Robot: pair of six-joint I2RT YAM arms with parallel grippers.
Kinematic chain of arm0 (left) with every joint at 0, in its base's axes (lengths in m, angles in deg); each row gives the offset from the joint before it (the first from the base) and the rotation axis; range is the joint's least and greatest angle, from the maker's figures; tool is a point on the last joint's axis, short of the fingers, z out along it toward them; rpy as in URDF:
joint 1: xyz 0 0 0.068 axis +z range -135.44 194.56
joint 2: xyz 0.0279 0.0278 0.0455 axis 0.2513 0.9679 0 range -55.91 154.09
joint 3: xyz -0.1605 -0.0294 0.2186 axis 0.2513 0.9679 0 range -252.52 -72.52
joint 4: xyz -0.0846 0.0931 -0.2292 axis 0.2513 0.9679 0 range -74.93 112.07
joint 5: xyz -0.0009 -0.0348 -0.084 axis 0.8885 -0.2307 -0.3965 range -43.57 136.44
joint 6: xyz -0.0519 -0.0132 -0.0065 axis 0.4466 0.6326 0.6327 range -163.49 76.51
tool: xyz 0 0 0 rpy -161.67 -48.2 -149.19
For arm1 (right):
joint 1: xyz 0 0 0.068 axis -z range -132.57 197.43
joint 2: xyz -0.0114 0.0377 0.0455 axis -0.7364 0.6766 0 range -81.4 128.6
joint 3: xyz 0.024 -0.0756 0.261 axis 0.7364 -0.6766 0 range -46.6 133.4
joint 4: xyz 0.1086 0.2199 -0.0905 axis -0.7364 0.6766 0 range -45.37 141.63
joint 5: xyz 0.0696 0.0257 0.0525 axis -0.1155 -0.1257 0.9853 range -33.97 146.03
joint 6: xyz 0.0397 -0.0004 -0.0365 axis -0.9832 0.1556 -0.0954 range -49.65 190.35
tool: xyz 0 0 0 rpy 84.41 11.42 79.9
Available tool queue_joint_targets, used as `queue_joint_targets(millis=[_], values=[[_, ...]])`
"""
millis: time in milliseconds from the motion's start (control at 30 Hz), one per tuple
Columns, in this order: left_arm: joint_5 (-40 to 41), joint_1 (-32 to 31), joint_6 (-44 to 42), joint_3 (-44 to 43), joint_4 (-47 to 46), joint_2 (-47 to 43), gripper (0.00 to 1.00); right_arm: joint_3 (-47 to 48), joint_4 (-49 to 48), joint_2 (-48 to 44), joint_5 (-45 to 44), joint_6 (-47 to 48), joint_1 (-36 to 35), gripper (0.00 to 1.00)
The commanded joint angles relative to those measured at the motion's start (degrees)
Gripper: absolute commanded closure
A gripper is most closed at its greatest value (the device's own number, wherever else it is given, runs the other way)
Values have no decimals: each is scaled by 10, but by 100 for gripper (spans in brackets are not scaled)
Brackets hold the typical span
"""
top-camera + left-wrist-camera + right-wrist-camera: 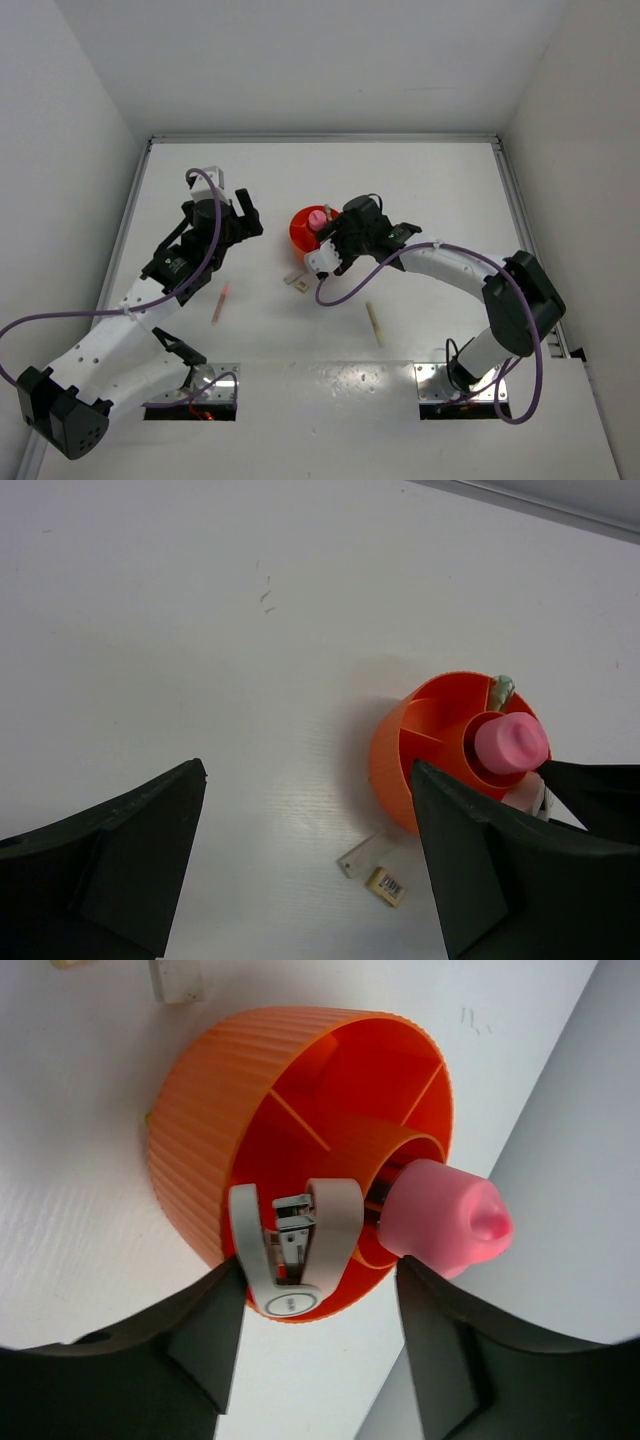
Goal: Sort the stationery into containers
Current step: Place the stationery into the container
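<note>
The orange organiser (pixel 298 235) sat well clear of the counter (pixel 420 190) edges, with the pink cylinder (pixel 445 1215) in its central well and the mini stapler (pixel 290 1250) in a rim compartment. The right gripper (pixel 320 1350) hung over it with jaws apart. The left gripper (pixel 305 780) was tilted nearby, its jaws wide and empty.

The right gripper (pixel 318 1282) crowds the near-right rim of the orange organiser (pixel 299 232), and a pink cylinder (pixel 317 217) plugs its middle well. Two small blocks (pixel 297 281) lie just in front. Left of and behind the orange organiser, the table (pixel 400 180) lies open.
</note>
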Motion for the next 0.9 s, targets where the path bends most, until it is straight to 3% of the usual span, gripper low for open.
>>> queue_joint_targets(millis=[0, 400, 467, 867], values=[[-3, 7, 1, -1, -19, -7, 11, -1, -22, -6, -1, -10, -5, 36], [-3, 7, 1, -1, -19, -7, 11, 5, 4, -29, -1, -10, -5, 18], [-3, 7, 1, -1, -19, -7, 11, 10, 20, -29, -1, -10, -5, 0], [3, 7, 1, -1, -19, -7, 11, 15, 31, -51, -1, -26, -5, 0]])
